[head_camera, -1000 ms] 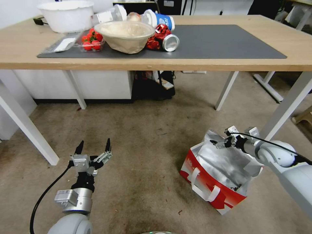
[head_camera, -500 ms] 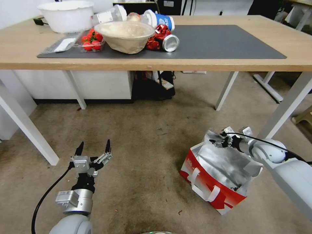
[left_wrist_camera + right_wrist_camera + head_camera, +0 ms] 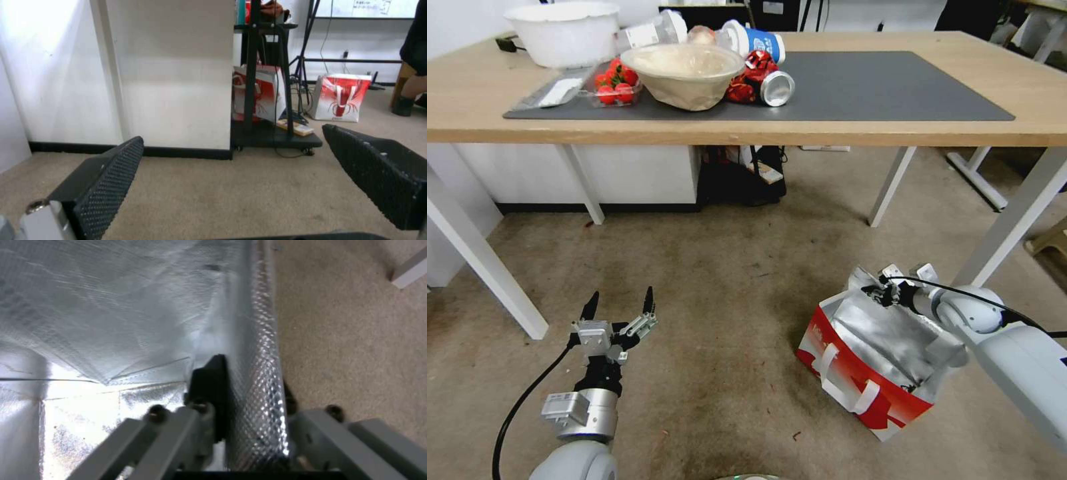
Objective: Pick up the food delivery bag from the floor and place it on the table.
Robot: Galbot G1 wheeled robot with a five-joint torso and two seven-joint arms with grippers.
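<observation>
The food delivery bag [image 3: 867, 363] stands open on the floor [image 3: 720, 280] at the right, red and white outside, silver foil inside, with a white loop handle at its near side. My right gripper [image 3: 872, 291] is at the bag's far top edge, closing on the foil wall [image 3: 256, 373], one finger inside and one outside. The left gripper [image 3: 619, 301] hovers low over the floor at the left, open and holding nothing; its black pads [image 3: 111, 176] stand wide apart. The table [image 3: 894, 130], light wood with a dark grey mat [image 3: 894, 87], spans the view beyond.
Bowls, strawberries, a can and cups crowd the mat's left half [image 3: 687, 73]. White table legs [image 3: 1014, 213] stand close behind the bag and at the far left [image 3: 487, 267]. A dark cart [image 3: 747, 177] sits under the table. Other red bags [image 3: 340, 96] stand farther off.
My right gripper has shifted slightly left and lower along the bag's far rim, closing on the foil edge. The left arm has stayed still.
</observation>
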